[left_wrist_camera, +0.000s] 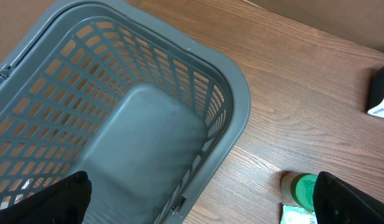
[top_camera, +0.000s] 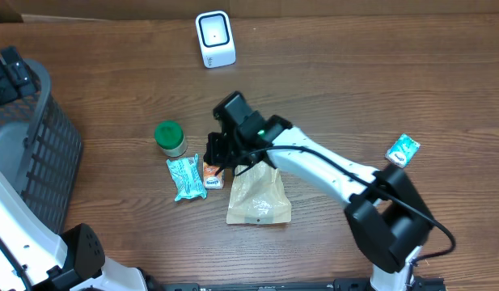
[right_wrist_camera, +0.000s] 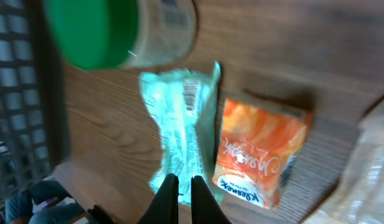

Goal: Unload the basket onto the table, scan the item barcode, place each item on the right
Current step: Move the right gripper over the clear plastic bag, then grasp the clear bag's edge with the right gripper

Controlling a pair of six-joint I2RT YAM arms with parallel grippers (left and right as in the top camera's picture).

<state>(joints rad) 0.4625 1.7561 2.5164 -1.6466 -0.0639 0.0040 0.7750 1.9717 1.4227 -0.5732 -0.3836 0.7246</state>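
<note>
Brown wood-grain table (top_camera: 354,73) beneath everything. Near its middle, flat on the wood, a teal crinkled plastic packet (right_wrist_camera: 179,118), barcode stripes showing toward 1 end. Just beside it, along 1 long edge, an orange Kleenex tissue pack (right_wrist_camera: 260,152); past the packet's barcode end, a green-lidded clear jar (right_wrist_camera: 117,31); on the tissue pack's other side, a tan paper pouch (top_camera: 259,196), lying flat. Right gripper (right_wrist_camera: 181,191) low over the tissue pack's end nearest the jar, its 2 dark fingers pressed together with only a sliver between; cannot tell whether nipping any wrapper film. White boxy barcode scanner (top_camera: 214,38) at the table's far edge, well apart from the packet. Small teal-and-white packet (top_camera: 403,149) alone off to the right. Left gripper (left_wrist_camera: 198,208) spread wide, holding nothing, hanging above a grey plastic lattice basket (left_wrist_camera: 238,106) at the table's left side, 1 dark finger in each lower corner of the left wrist view.
</note>
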